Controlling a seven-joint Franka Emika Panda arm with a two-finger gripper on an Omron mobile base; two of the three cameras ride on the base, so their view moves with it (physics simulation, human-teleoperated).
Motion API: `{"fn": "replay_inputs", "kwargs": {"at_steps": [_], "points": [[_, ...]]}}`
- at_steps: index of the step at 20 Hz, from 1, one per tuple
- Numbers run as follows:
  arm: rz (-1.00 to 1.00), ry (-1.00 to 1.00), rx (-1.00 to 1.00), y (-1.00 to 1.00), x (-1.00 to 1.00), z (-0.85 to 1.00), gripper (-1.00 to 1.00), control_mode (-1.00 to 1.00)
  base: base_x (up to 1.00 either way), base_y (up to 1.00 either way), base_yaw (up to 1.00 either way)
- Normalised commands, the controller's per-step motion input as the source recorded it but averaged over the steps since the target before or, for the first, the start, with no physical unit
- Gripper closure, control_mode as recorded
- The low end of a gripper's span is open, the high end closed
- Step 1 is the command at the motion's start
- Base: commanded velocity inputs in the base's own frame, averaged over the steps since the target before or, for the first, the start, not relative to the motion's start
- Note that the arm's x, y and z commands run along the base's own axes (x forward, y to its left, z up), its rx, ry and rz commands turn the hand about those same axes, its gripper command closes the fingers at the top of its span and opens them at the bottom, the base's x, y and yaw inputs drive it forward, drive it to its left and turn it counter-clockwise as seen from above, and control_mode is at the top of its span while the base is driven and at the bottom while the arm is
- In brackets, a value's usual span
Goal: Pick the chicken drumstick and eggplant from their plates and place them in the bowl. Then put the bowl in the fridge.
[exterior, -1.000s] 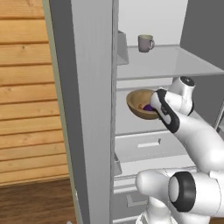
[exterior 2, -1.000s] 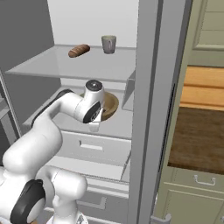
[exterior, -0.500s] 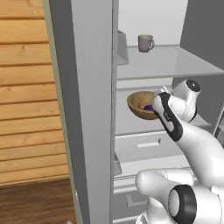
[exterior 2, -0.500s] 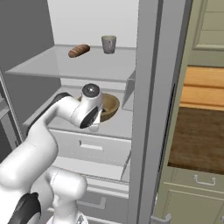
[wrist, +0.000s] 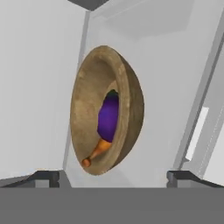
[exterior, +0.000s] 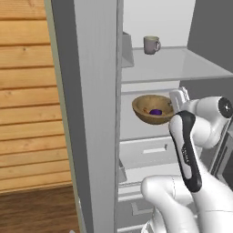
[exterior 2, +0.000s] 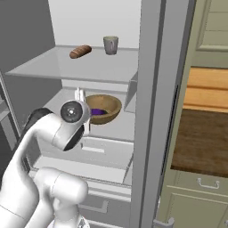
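Observation:
The wooden bowl (exterior: pixel 154 109) (exterior 2: pixel 103 108) rests on the middle shelf of the open fridge (exterior: pixel 86 113) (exterior 2: pixel 153 89). Inside the bowl lie the purple eggplant (exterior: pixel 156 111) (exterior 2: pixel 98 112) (wrist: pixel 108 116) and the orange chicken drumstick (wrist: pixel 98 151). In the hand view the bowl (wrist: pixel 127 105) appears rolled on its side. My gripper (exterior: pixel 179 96) (exterior 2: pixel 80 95) (wrist: pixel 113 177) hangs just in front of the bowl's near rim, open and apart from it, with nothing between its fingers. The plates are out of view.
A grey mug (exterior: pixel 151 44) (exterior 2: pixel 110 45) and a bread loaf (exterior 2: pixel 80 51) stand on the glass shelf above. White drawers (exterior: pixel 150 152) (exterior 2: pixel 102 151) sit below the bowl. A wood-panel wall (exterior: pixel 27 91) lies left of the fridge, and cabinets (exterior 2: pixel 209 26) stand to its right.
The jaws have opened and let go of the bowl, which stays on the shelf. The hand has drawn back a little from the rim.

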Motion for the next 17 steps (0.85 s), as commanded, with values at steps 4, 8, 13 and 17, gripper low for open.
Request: {"fn": "replay_inputs", "kwargs": {"at_steps": [4,8,13,17], "points": [[0.00,-0.05,0.00,0.09,-1.00,0.92,-1.00,-1.00,0.00,0.00,0.00],[0.06,0.27,0.00,0.00,-1.00,0.96,-1.00,-1.00,0.00,0.00,0.00],[0.14,0.38,0.00,0.00,-1.00,0.59,-1.00,-1.00,0.00,0.00,0.00],[0.19,0.40,0.06,0.09,-0.99,-0.92,-1.00,-1.00,0.00,0.00,0.00]]}}
